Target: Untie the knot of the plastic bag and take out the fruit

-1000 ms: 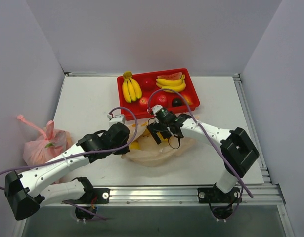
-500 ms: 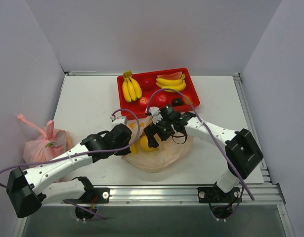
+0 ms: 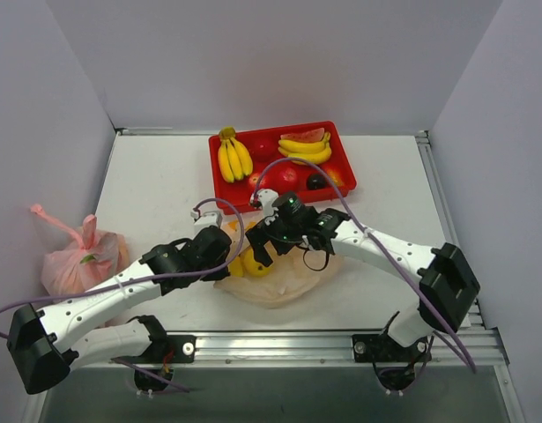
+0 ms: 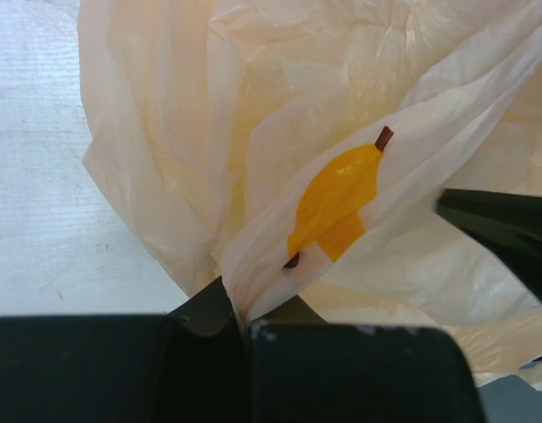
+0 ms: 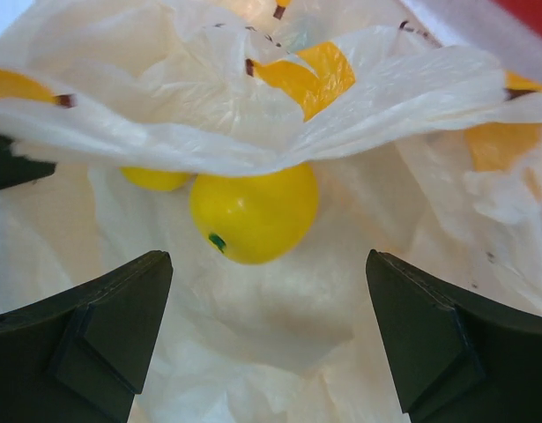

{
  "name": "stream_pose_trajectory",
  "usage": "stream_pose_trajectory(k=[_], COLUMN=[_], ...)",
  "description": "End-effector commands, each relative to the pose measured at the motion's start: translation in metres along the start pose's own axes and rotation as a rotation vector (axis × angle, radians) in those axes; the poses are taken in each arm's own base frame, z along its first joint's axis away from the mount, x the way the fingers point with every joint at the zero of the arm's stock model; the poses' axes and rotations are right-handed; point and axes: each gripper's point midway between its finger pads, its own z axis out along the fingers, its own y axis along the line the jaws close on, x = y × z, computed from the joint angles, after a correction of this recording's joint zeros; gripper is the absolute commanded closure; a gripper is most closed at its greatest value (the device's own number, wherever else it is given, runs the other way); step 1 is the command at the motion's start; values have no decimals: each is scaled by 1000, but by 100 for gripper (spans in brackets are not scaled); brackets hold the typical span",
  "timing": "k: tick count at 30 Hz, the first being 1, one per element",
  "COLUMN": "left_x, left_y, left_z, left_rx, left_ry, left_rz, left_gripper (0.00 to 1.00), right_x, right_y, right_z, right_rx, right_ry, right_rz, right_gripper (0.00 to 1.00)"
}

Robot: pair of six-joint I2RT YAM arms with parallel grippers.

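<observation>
The peach-orange plastic bag point(image 3: 284, 275) lies crumpled at the table's middle with its mouth open; no knot shows. My left gripper point(image 3: 223, 257) is shut on a fold of the bag's film point(image 4: 240, 308) at its left edge and holds it up. My right gripper point(image 3: 260, 248) is open inside the bag's mouth. Its fingers stand wide on either side of a round yellow fruit point(image 5: 253, 211), a little short of it and not touching. A second yellow fruit point(image 5: 156, 179) peeks out behind, under the film point(image 5: 253, 106). Both yellow fruits show in the top view point(image 3: 251, 262).
A red tray point(image 3: 214, 174) at the back holds two banana bunches point(image 3: 233, 159), a watermelon slice point(image 3: 308, 136), red apples point(image 3: 288, 174) and a dark fruit point(image 3: 315, 182). A knotted pink bag point(image 3: 77, 256) sits at the table's left edge.
My right gripper has moved left and up in the bag's mouth. My left gripper has shifted slightly with the film. The yellow fruits have come into fuller view.
</observation>
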Motion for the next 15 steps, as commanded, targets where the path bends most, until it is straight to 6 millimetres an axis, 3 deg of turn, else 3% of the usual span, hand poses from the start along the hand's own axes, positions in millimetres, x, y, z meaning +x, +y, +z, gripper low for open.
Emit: stream_pose_trajectory(k=[1,5,11,14,15], left_x=[-11,-10,-11,-11,-11], left_y=[-2,-4,-4,-3,-3], left_z=[-5,-6,-7,-6,-6], left_rx=[16,22,24,22,22], left_ry=[-49,-46,-49,-51,-51], left_rz=[-43,-51,-55,-58,-58], left_gripper=[96,96,96,96,96], right_x=[-5,4,26,22,22], right_y=[10,10,-8,-5,-4], right_z=[23,47,74,66,61], right_rx=[-17,21,120,104,98], right_ry=[28,67,123,95,87], right_rz=[142,240,285,258,248], right_gripper=[1,0,2,17,31])
